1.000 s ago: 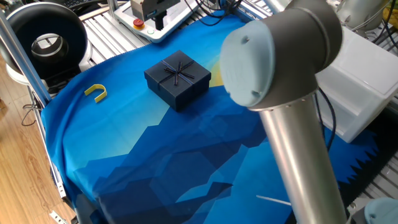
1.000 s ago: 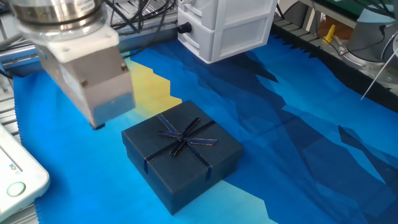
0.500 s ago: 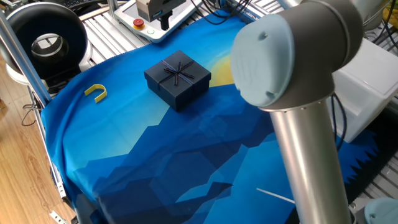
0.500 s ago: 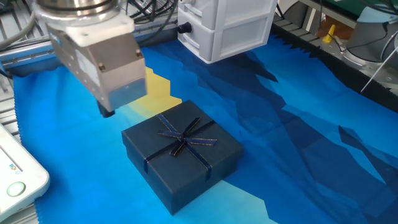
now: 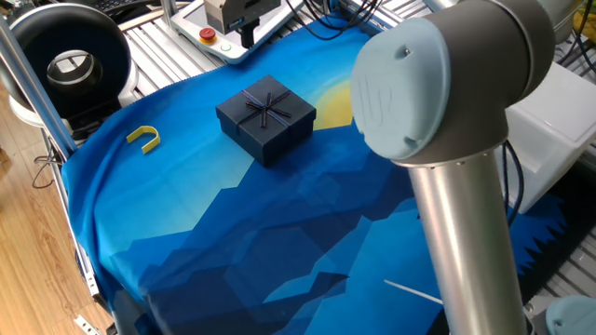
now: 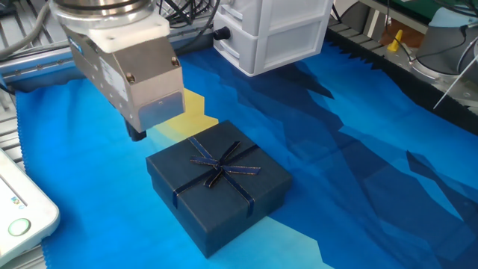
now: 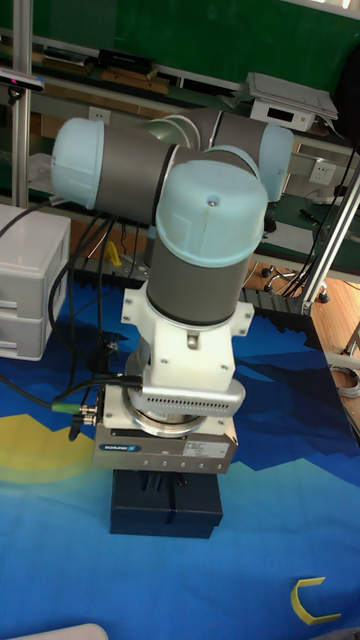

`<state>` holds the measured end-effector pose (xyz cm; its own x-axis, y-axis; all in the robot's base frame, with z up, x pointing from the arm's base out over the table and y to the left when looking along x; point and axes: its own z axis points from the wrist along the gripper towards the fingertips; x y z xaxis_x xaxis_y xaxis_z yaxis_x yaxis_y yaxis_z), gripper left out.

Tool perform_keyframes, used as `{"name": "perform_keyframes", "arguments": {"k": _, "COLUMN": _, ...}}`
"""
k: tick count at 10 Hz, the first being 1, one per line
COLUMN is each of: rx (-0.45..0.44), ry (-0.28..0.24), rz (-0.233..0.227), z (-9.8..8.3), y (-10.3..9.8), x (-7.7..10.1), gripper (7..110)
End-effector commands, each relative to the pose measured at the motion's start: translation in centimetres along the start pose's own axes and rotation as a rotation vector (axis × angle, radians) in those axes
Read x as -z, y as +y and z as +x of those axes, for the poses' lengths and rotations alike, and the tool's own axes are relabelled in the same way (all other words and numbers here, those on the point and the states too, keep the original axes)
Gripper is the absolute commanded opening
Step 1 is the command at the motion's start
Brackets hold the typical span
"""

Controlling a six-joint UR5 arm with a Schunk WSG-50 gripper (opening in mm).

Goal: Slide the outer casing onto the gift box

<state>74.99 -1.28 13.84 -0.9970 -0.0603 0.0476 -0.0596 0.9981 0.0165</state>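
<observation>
In one fixed view, the outer casing [image 5: 266, 119] sits on the cloth-covered table [image 5: 233, 242] at upper centre. A U-shaped piece [image 5: 143, 138] lies well to its left, and a control pendant [image 5: 222, 26] lies off the cloth at the top. In the other fixed view, the gripper [image 6: 136, 134] hangs at upper left of the casing, with a drawer unit [image 6: 272, 30] behind at top centre.

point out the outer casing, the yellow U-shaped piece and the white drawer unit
outer casing [image 6: 218, 185], the other fixed view, on its ribbon-crossed top.
yellow U-shaped piece [image 5: 143, 139], one fixed view, on its curved bend.
white drawer unit [image 6: 272, 33], the other fixed view, on its front face.
</observation>
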Motion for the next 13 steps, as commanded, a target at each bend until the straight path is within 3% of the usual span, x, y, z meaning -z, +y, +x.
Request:
{"name": "perform_keyframes", "arguments": {"k": 1, "rx": -0.035, "ry": 0.042, "rz": 0.012, "z": 0.5, "y": -0.4, "x": -0.1, "gripper": 7}}
{"name": "perform_keyframes", "arguments": {"k": 9, "rx": 0.003, "ry": -0.008, "rz": -0.053, "z": -1.6, "y": -0.1, "x": -1.2, "gripper": 7}}
{"name": "perform_keyframes", "arguments": {"k": 11, "rx": 0.01, "ry": -0.041, "rz": -0.06, "z": -3.4, "y": 0.9, "x": -3.3, "gripper": 7}}
{"name": "perform_keyframes", "arguments": {"k": 13, "rx": -0.001, "ry": -0.046, "rz": -0.048, "z": -3.8, "y": 1.1, "x": -5.1, "gripper": 7}}
